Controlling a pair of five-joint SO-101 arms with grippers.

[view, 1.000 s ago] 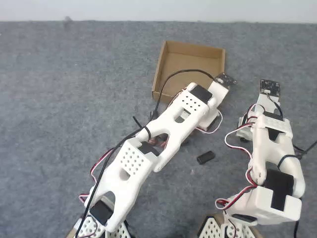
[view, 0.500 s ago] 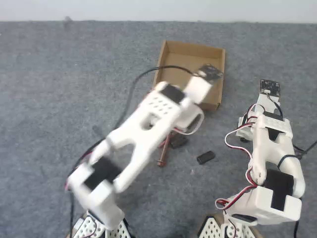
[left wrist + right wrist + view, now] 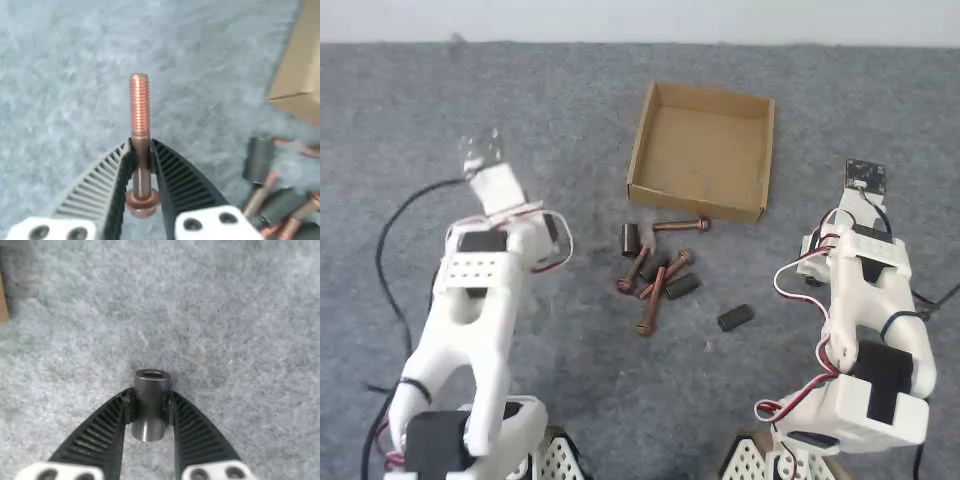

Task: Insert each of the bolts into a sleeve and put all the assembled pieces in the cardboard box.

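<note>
My left gripper point(image 3: 141, 150) is shut on a copper bolt point(image 3: 139, 107), head near the palm, threaded end pointing outward. In the high view the left arm point(image 3: 480, 270) stands at the left, away from the pile. My right gripper point(image 3: 150, 396) is shut on a black sleeve point(image 3: 149, 405) whose open bore faces outward above the carpet. The right arm point(image 3: 865, 270) stands at the right. Several copper bolts point(image 3: 652, 298) and black sleeves point(image 3: 682, 285) lie in a pile just in front of the cardboard box point(image 3: 705, 150). One sleeve point(image 3: 735, 317) lies apart.
The box's floor is bare. Grey carpet covers the table, with open room on the far left and between the pile and the right arm. A box corner point(image 3: 297, 75) and part of the pile point(image 3: 257, 160) show beside the left gripper.
The left arm has swung from over the pile and box front far to the left, carrying the bolt, which uncovers the pile. The right arm has kept still.
</note>
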